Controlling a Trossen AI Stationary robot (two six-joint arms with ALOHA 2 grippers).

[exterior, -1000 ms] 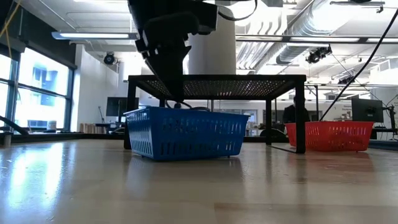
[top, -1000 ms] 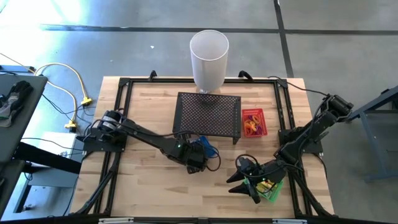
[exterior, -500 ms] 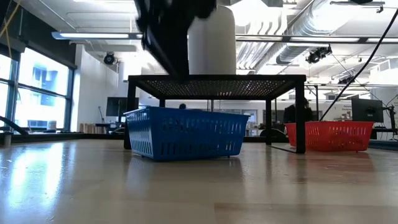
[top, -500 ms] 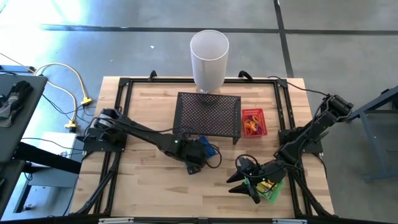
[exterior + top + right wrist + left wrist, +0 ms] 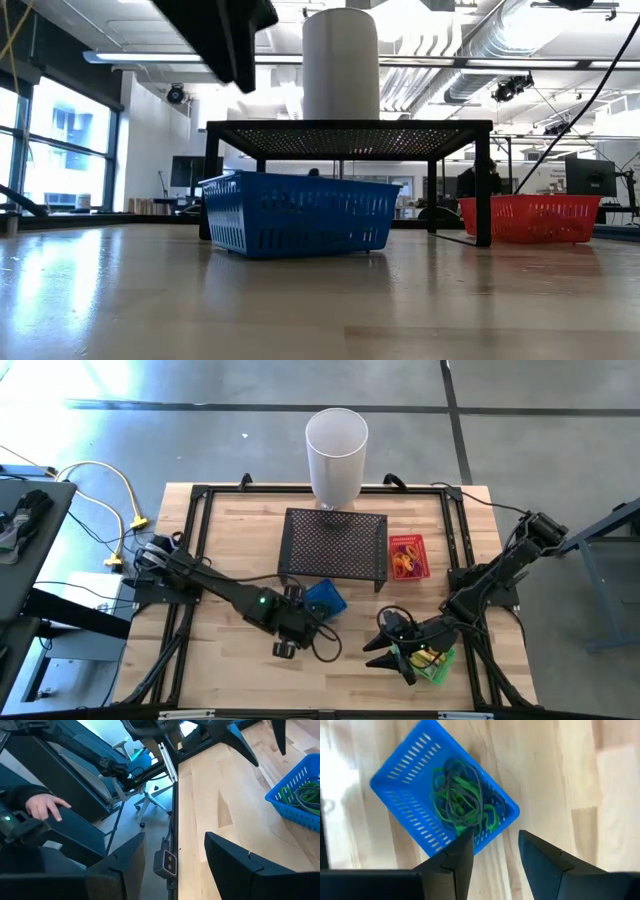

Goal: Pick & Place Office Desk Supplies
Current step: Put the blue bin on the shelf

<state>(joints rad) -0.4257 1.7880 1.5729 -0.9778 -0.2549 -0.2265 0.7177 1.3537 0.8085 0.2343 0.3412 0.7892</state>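
The supplies lie sorted in small baskets. A blue basket (image 5: 325,598) (image 5: 445,805) (image 5: 300,213) sits flat on the table and holds green and dark band loops (image 5: 462,800). A red basket (image 5: 408,556) (image 5: 530,218) holds orange pieces. A green basket (image 5: 437,665) at the near right holds yellow pieces. My left gripper (image 5: 300,624) (image 5: 495,845) hangs open and empty above the table, just near-left of the blue basket. My right gripper (image 5: 385,650) (image 5: 175,850) is open and empty beside the green basket, pointing toward the table's left.
A black mesh stand (image 5: 337,547) (image 5: 350,135) spans the middle of the table with a tall white cylinder (image 5: 336,455) (image 5: 340,65) behind it. A black frame (image 5: 195,520) edges the table. A person's hand (image 5: 42,805) shows beyond the table edge.
My left gripper has risen out of the blue basket and drawn back toward the table's near-left, clear of the basket's rim. The basket has stayed where it was. The right arm has kept still.
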